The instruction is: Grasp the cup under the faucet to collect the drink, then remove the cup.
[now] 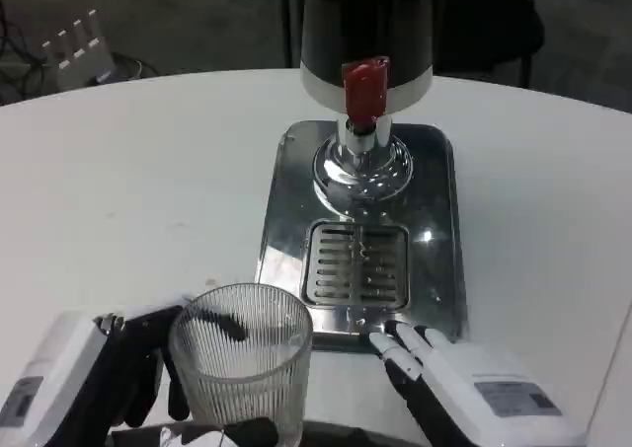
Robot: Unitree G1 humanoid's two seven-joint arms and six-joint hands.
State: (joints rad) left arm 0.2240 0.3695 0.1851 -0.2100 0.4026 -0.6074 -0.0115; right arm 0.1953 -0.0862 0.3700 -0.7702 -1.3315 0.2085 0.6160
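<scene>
A clear ribbed glass cup point(242, 363) is held in the air above the table's front edge, left of the dispenser's base, with my left hand point(118, 373) wrapped around it from the left and front. The cup looks empty. The black drink dispenser point(367, 23) with its red tap lever point(364, 87) stands at the back, above a steel drip tray point(357, 261) with a slotted grate. My right hand point(459, 388) is held in the air just in front of the tray's right corner, fingers extended and holding nothing.
The shiny steel base plate point(444, 220) takes up the table's middle. A white ridged object point(77, 44) lies beyond the table at the far left. Bare white tabletop point(128, 190) spreads to the left and right of the dispenser.
</scene>
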